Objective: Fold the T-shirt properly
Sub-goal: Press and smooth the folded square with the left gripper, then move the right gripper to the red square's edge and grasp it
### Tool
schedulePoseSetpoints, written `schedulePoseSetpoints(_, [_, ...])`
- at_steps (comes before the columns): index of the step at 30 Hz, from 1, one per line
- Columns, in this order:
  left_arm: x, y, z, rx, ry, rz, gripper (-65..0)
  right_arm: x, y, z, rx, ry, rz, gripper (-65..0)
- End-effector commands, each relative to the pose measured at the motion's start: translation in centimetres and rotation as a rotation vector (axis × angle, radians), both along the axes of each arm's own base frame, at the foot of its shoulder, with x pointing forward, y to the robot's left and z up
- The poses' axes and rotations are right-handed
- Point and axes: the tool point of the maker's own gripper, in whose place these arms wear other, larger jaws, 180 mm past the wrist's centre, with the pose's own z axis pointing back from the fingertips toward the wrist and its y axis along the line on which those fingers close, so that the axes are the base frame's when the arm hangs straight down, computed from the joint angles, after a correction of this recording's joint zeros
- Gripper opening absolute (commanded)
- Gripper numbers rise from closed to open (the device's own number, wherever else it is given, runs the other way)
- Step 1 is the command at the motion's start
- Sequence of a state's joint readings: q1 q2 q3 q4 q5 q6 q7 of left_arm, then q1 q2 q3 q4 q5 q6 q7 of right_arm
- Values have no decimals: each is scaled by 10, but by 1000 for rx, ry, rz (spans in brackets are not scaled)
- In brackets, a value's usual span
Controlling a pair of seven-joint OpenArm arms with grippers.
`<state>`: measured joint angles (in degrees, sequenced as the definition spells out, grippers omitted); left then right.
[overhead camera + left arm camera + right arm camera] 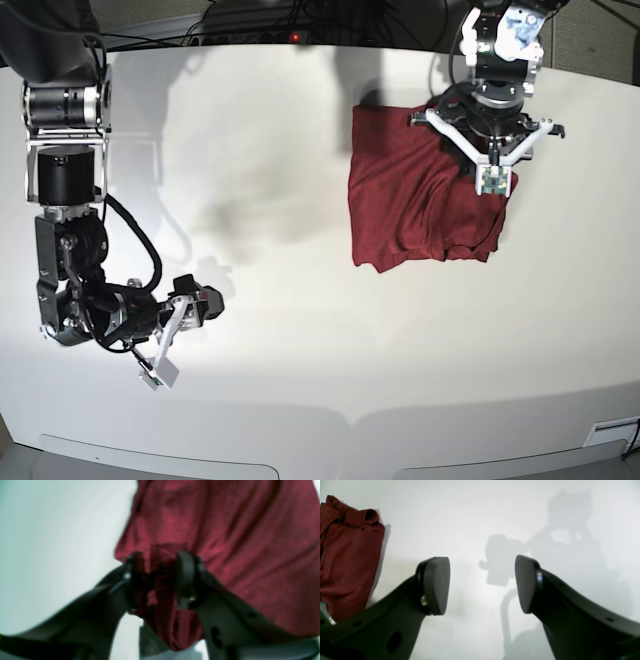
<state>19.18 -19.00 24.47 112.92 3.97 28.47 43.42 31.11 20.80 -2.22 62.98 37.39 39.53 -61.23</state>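
Observation:
The T-shirt (400, 200) is a dark red bundle, partly folded, lying on the white table (280, 150) at the back right. My left gripper (488, 150) hangs over its upper right part. In the left wrist view a bunched fold of the T-shirt (237, 542) fills the gap of the left gripper (157, 580), whose jaws are closed in on the cloth, and some fabric hangs below the fingers. My right gripper (482, 582) stands wide open over bare table, nothing between its pads, with the T-shirt (347, 555) far off at the left edge. In the base view the right gripper (195, 305) is at the front left.
Black cables and a small red light (295, 37) run along the table's far edge. The table's curved front edge (330, 415) crosses the bottom of the base view. The right arm's column (65, 130) rises at the far left.

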Motion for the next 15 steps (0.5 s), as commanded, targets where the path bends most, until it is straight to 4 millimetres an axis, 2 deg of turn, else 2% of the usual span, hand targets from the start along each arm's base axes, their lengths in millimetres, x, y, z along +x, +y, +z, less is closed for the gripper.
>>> schedulePoseSetpoints(1, [7,3,12,14,-55,3,-522,15,-3,23,9,-67,-1,-247])
schedulePoseSetpoints(3, [8,8,12,16,-57,18,-641,15,-3,23,10,-68,0,-247])
schedulePoseSetpoints(11, [9,58,15,59,-38,176,-650,15,-3,23,9,-67,-1,-247])
schedulePoseSetpoints(15, [-11,89,7,103,2,250,-650,15,-3,23,9,-68,-1,-247])
